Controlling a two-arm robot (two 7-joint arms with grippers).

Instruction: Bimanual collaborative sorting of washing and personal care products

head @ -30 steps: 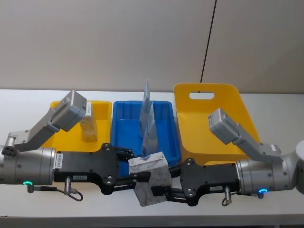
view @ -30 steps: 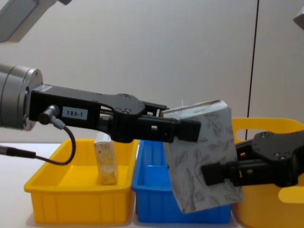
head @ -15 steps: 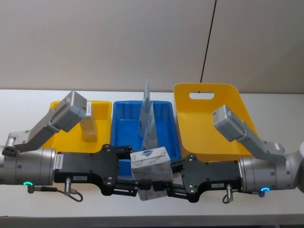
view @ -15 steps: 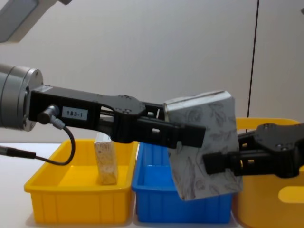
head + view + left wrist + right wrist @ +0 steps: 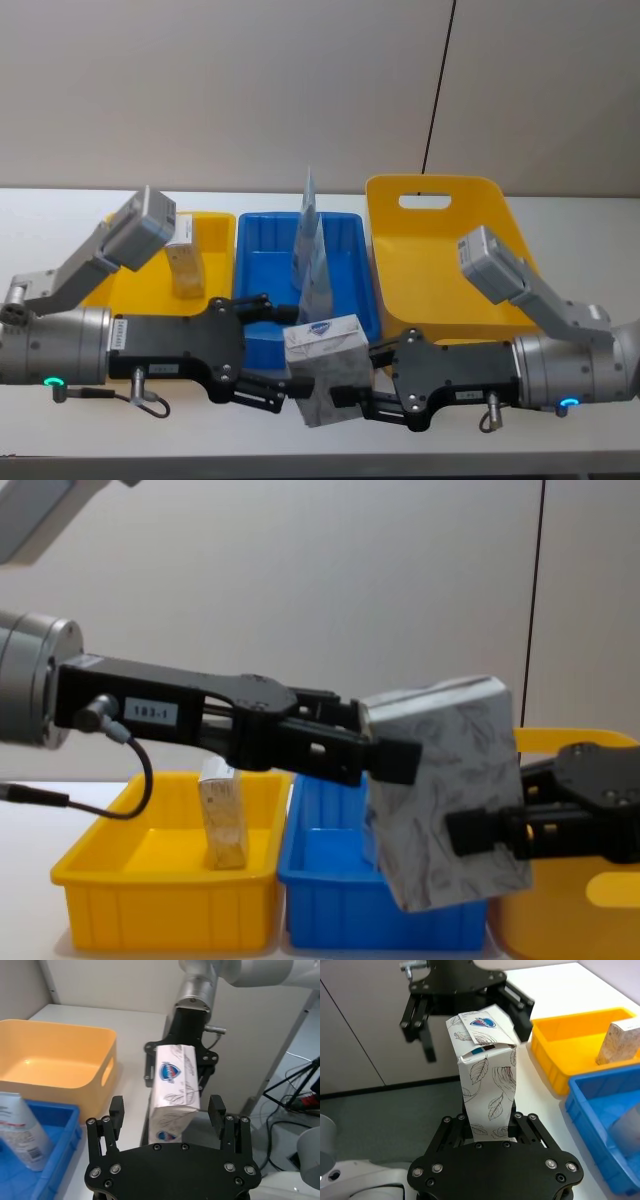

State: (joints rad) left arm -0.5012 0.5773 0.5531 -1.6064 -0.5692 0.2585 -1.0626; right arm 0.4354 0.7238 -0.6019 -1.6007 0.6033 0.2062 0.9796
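The whitish boxy pack with grey leaf print (image 5: 325,365) hangs above the table's front edge. My right gripper (image 5: 490,1125) is shut on its lower end, also seen in the head view (image 5: 352,392). My left gripper (image 5: 166,1107) stands open, its fingers (image 5: 262,302) spread wide on either side of the pack's near end, clear of it. From the chest, the pack (image 5: 450,790) tilts between both arms. A small beige wrapped pack (image 5: 186,268) stands in the left yellow tray (image 5: 215,225). Pale-blue pouches (image 5: 312,250) stand upright in the blue tray (image 5: 260,250).
A large yellow bin with a handle slot (image 5: 440,250) sits at the right, behind my right arm. The three containers line up across the white table (image 5: 60,215). A black seam runs down the wall behind.
My left gripper has opened and let go of the leaf-print pack. The pack, held by the right gripper alone, has shifted slightly to the right.
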